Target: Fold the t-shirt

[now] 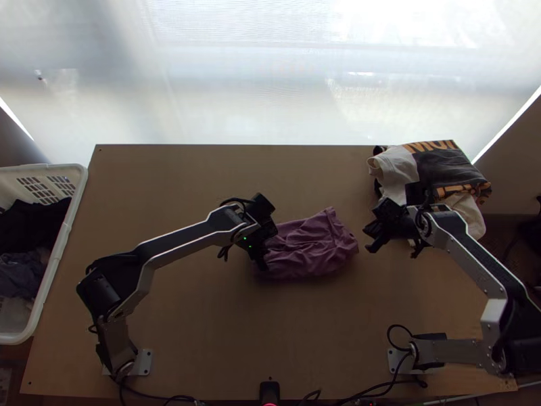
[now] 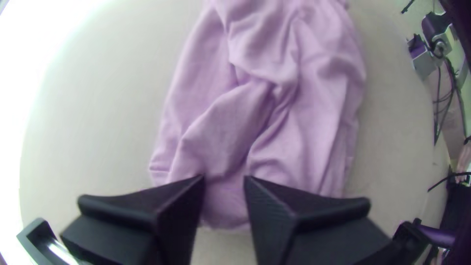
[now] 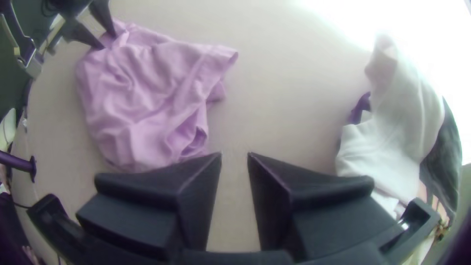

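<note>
The purple t-shirt [image 1: 314, 247] is lying bunched around the middle of the counter [image 1: 324, 331]. At its 9 o'clock edge, the left claw [image 2: 224, 180] is holding its fingers parted; at 3 o'clock, the right claw [image 3: 234, 156] is hanging unclosed, apart from the cloth. Flattening probably means pinching opposite edges low, then easing outward.

Top view: primary illumination enters through the translucent backdrop [image 1: 237, 88] beyond the far edge of the tabletop [image 1: 324, 325]. The backdrop is bright, with near-white patches; the tabletop is backlit and comparatively dim. Soft shading marks the folds of the purple T-shirt [image 1: 308, 247]. Wrist views: exposure is brighter, and glare washes out part of the margin in each. Fisheye distortion bends the tabletop edges; some corners darken.
</note>
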